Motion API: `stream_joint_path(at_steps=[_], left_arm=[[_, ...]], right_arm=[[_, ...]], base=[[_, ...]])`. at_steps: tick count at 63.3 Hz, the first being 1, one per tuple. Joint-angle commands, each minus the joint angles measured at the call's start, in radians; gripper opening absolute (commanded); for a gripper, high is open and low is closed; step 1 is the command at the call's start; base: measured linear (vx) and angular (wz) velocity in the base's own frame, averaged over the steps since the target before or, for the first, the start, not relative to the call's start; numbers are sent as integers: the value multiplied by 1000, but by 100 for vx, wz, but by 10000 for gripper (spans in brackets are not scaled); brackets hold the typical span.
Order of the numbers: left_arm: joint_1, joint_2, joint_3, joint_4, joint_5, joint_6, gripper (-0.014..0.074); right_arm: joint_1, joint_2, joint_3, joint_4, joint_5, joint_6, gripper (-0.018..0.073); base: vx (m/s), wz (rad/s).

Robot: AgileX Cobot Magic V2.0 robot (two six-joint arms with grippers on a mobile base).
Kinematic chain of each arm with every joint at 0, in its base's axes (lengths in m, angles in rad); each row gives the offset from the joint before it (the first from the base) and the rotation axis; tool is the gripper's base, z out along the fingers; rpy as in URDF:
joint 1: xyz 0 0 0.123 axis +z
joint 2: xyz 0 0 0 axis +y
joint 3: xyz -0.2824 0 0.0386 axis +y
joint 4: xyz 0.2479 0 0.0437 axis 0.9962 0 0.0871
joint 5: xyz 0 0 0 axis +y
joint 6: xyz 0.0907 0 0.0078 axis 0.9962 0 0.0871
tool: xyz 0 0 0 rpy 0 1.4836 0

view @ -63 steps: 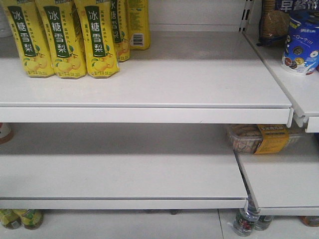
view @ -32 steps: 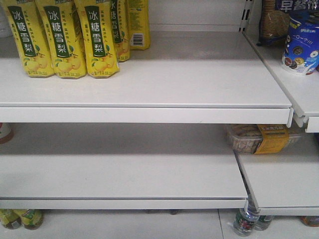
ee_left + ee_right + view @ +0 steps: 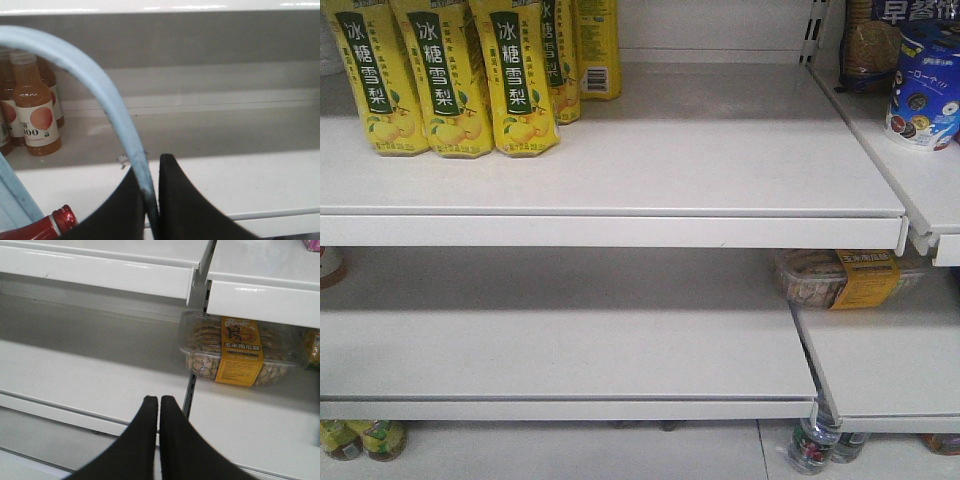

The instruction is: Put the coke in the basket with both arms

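Down-left of the left end effector (image 3: 150,192), pinching the basket handle (image 3: 107,95), lies the coke (image 3: 42,229); the right end effector (image 3: 159,405) is pressed together, empty.

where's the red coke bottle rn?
Only the left wrist view shows it: the red-capped red coke bottle lies at the bottom-left corner, left of the left gripper, which is clamped on the pale blue basket handle.

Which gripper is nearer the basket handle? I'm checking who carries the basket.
Left. The left gripper is shut on the basket handle, with the coke just below. The right gripper is closed on nothing, facing shelves with no handle in its view.
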Motion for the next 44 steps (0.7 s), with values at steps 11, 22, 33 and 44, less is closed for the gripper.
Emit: stream_joint_path(at_steps=[11, 22, 33, 44], left_arm=[[0, -22, 0, 54, -157, 43, -6], [0, -22, 0, 54, -157, 43, -6], [0, -22, 0, 54, -157, 43, -6], [0, -22, 0, 54, -157, 43, -6]], right_arm=[[-3, 12, -26, -24, -73, -3, -2], [-3, 12, -26, -24, -73, -3, -2], [-3, 12, -26, -24, -73, -3, -2], [-3, 12, -26, -15, -73, -3, -2]], base=[[0, 0], [0, 0], [0, 0], [0, 0]])
